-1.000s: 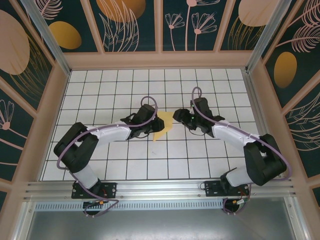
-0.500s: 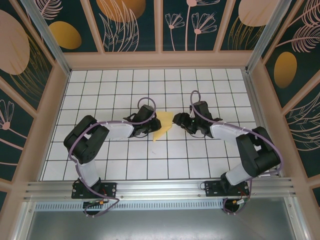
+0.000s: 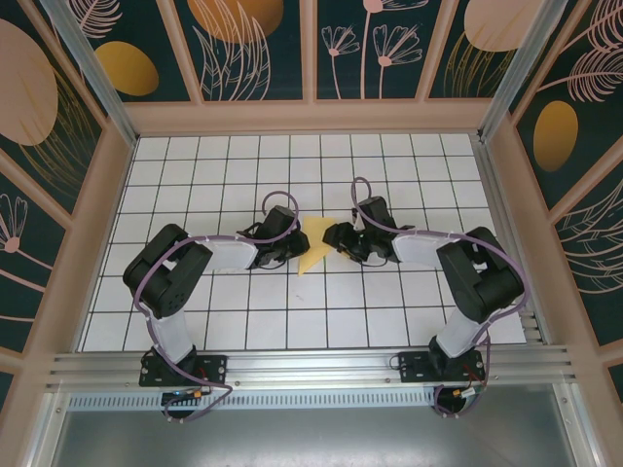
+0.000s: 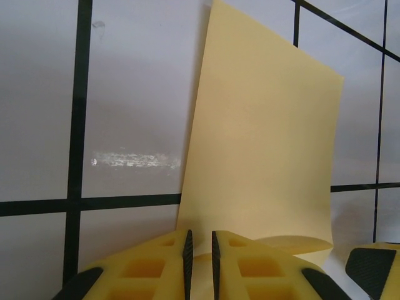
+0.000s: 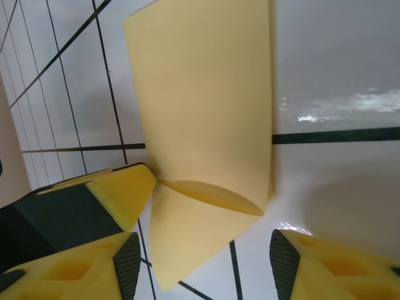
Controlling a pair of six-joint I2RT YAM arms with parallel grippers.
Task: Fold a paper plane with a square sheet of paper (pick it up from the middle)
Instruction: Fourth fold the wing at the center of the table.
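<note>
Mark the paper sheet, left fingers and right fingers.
paper sheet (image 4: 262,144), left wrist view, middle of broad face.
left fingers (image 4: 155,255), left wrist view, yellow body.
right fingers (image 5: 340,272), right wrist view, yellow body.

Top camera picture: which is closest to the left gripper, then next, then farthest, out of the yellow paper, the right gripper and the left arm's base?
1. yellow paper: mid-table, pinched in the jaws of the left gripper.
2. right gripper: just across the paper, on its right side.
3. left arm's base: far off at the near left edge of the table.
</note>
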